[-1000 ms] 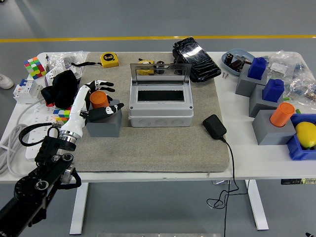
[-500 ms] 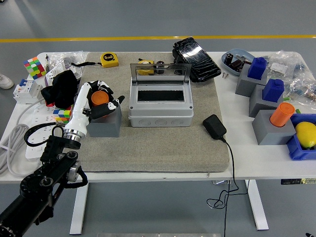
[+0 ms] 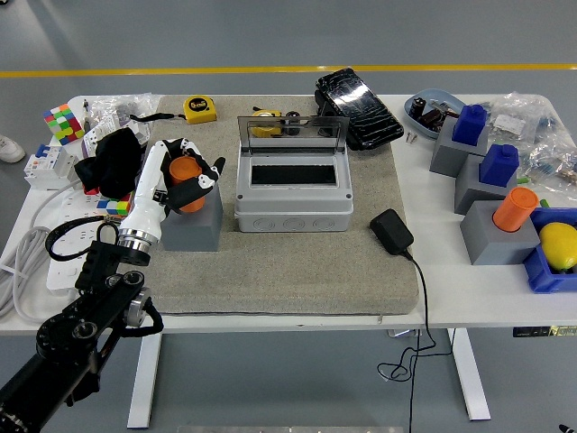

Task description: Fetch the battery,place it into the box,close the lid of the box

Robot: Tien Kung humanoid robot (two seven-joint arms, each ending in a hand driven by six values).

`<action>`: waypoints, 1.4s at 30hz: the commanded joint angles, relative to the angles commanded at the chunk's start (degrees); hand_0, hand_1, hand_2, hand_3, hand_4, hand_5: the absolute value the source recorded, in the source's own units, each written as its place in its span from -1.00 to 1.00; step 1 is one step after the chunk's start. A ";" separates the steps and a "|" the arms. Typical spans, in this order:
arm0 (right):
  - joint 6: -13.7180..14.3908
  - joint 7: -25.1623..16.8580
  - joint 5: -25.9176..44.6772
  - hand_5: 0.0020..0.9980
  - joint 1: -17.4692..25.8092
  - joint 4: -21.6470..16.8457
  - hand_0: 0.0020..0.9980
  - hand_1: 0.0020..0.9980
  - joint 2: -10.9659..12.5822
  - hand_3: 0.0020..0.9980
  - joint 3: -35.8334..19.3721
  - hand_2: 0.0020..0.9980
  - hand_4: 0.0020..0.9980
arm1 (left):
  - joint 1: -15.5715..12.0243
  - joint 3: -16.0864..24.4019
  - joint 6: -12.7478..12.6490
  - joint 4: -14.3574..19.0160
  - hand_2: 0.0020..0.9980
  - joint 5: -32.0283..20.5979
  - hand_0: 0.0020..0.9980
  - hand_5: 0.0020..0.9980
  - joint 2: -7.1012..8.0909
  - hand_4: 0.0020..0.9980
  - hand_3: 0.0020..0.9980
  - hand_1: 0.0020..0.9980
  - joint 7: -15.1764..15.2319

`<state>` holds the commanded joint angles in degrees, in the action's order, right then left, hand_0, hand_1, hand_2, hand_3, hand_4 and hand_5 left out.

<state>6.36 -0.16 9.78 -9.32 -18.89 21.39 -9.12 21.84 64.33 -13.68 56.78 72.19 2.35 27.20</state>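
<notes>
The orange cylindrical battery (image 3: 185, 170) is being lifted out of a grey holder block (image 3: 191, 227) on the grey mat, left of the box. My left hand (image 3: 187, 177) reaches in from the lower left, and its black-tipped fingers are curled around the battery. The grey box (image 3: 293, 200) sits mid-mat with its clear lid (image 3: 292, 129) standing open at the back. The inside of the box looks dark and empty. The right arm is out of view.
A yellow tape measure (image 3: 200, 109) and a black pack (image 3: 359, 96) lie behind the box. A black adapter (image 3: 391, 231) with its cable lies to the right of the box. Grey blocks with blue and orange parts (image 3: 499, 216) stand at the far right. A power strip and cables (image 3: 54, 248) lie at the left.
My left hand has moved up with the battery. Its fingers, spread a second ago, have closed around the battery.
</notes>
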 joint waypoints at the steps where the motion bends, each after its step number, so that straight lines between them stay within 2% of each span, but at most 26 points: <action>1: 0.01 -0.01 0.00 -0.04 0.00 0.01 0.11 0.18 0.01 0.10 0.01 0.17 0.86 | 0.10 -0.10 -0.38 1.12 -0.64 1.31 -0.68 -1.00 0.22 0.21 -0.53 -0.79 -1.11; 2: 0.01 -0.02 0.01 -0.04 0.00 0.01 0.11 0.18 0.02 0.10 0.02 0.17 0.86 | 0.30 -0.19 -0.31 2.49 -0.63 3.15 -0.67 -1.00 0.53 0.29 -0.49 -0.78 -2.45; 8: 0.04 -0.12 0.04 -0.04 -0.07 0.01 0.11 0.18 0.09 0.10 -0.02 0.17 0.86 | 3.16 -3.60 -0.22 8.53 -0.63 14.39 -0.67 -1.00 2.42 0.27 -0.47 -0.77 -8.51; 11: 0.05 -0.14 0.06 -0.04 -0.08 0.00 0.11 0.18 0.12 0.10 -0.03 0.17 0.86 | 5.31 -6.41 -1.08 10.10 -0.63 19.18 -0.67 -1.00 2.86 0.27 -0.47 -0.77 -11.80; 13: 0.06 -0.14 0.10 -0.04 -0.06 0.00 0.11 0.18 0.13 0.10 -0.02 0.17 0.86 | 7.03 -8.80 -1.98 10.33 -0.63 19.82 -0.67 -1.00 2.86 0.27 -0.47 -0.77 -13.64; 19: 0.04 -0.17 0.14 -0.04 -0.04 -0.01 0.11 0.18 0.12 0.10 0.14 0.17 0.86 | 11.93 -14.46 -3.02 8.33 -0.63 25.02 -0.67 -1.00 1.15 0.28 -0.46 -0.76 -18.03; 23: 0.05 -0.19 0.28 -0.04 0.04 -0.02 0.11 0.18 0.12 0.10 0.27 0.17 0.86 | 14.44 -16.93 -2.37 6.82 -0.62 30.20 -0.66 -1.00 -0.15 0.32 -0.48 -0.76 -21.56; 27: 0.05 -0.21 0.48 -0.04 0.17 -0.02 0.11 0.18 0.11 0.10 0.40 0.17 0.86 | 16.67 -20.14 -2.86 5.64 -0.62 32.44 -0.67 -1.00 -1.28 0.26 -0.51 -0.76 -22.33; 30: 0.06 -0.20 0.51 -0.04 0.15 -0.02 0.11 0.18 0.11 0.10 0.59 0.17 0.86 | 18.69 -22.77 -2.75 4.23 -0.62 35.23 -0.67 -1.00 -2.35 0.26 -0.51 -0.76 -24.69; 31: 0.08 -0.19 0.42 -0.04 0.08 -0.03 0.11 0.18 0.12 0.10 0.61 0.17 0.86 | 19.22 -23.41 -2.59 3.85 -0.62 36.04 -0.67 -1.00 -2.35 0.26 -0.51 -0.76 -25.54; 32: 0.08 -0.19 0.38 -0.04 0.05 -0.05 0.11 0.18 0.12 0.10 0.61 0.16 0.86 | 19.85 -24.27 -2.26 3.28 -0.61 37.09 -0.66 -1.00 -2.35 0.41 -0.49 -0.76 -26.60; 35: 0.10 -0.19 0.42 -0.04 0.02 -0.07 0.11 0.18 0.12 0.10 0.66 0.16 0.86 | 21.50 -26.21 -1.33 1.36 -0.61 39.73 -0.66 -1.00 -2.35 0.41 -0.49 -0.76 -29.41; 37: 0.09 -0.21 0.56 -0.04 0.05 -0.09 0.11 0.18 0.13 0.10 0.71 0.16 0.86 | 22.70 -27.47 -1.21 -0.04 -0.61 40.78 -0.66 -1.00 -2.35 0.41 -0.49 -0.76 -30.44; 38: 0.08 -0.22 0.60 -0.04 0.06 -0.10 0.11 0.18 0.14 0.10 0.73 0.16 0.86 | 23.20 -27.94 -1.21 -0.57 -0.61 41.15 -0.66 -1.00 -2.35 0.52 -0.48 -0.76 -30.84; 42: 0.09 -0.23 0.68 -0.04 0.09 -0.10 0.11 0.18 0.12 0.10 0.91 0.16 0.86 | 24.92 -29.50 -1.12 -2.40 -0.61 41.77 -0.66 -1.00 -2.35 0.52 -0.48 -0.76 -31.84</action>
<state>6.45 -0.39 10.46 -9.23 -18.99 21.51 -8.22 46.76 34.82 -14.80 54.37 113.97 0.00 -4.64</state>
